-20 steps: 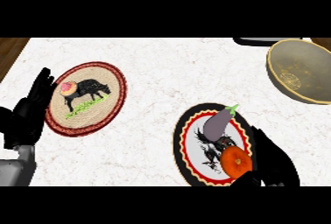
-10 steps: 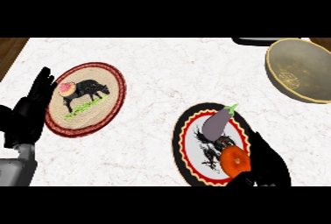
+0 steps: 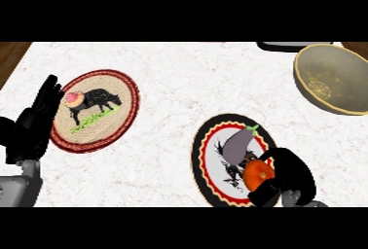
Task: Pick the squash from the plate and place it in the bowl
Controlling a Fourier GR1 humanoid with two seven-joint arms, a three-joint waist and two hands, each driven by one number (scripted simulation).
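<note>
My left hand [image 3: 34,124] rests open at nine o'clock, beside a plate [image 3: 122,127] with a pink treat [image 3: 74,99]. At five o'clock my right hand [image 3: 287,177] curls around the orange squash [image 3: 258,171] on the other plate [image 3: 204,163], next to an eggplant [image 3: 237,145]. The bowl [image 3: 332,80] sits far off at two o'clock.

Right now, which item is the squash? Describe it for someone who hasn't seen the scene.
Find the black-rimmed plate nearest the right hand. Two items lie on it: the squash is the round orange one inside the hand's curled fingers, not the long purple eggplant beside it.
</note>
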